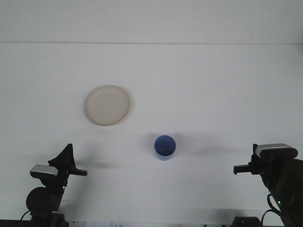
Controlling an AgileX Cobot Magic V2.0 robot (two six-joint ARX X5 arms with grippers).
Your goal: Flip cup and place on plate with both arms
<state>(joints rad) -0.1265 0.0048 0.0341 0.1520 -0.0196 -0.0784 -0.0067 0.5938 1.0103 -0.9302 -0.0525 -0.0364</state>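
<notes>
White tabletop (199, 80) carries two items: a cream plate (108, 105) at left of centre, and a blue cup (164, 147) upright, mouth up, well apart.

I see a plain blue cup (164, 147), a cream plate (108, 105), a white desk (213, 85), and black arms with grey camera housings.

— What is the table (199, 80) looking like?
— It is showing a smooth, matt white surface, with soft shadows and no glare.
— And the plate (108, 105)?
— It is looking like matt cream plastic, slightly mottled. The cup (164, 147) is reading as smooth blue plastic with a faint sheen.
— The arms?
— Both are wearing matt black casings, each carrying a silvery grey block that is catching light.
</notes>
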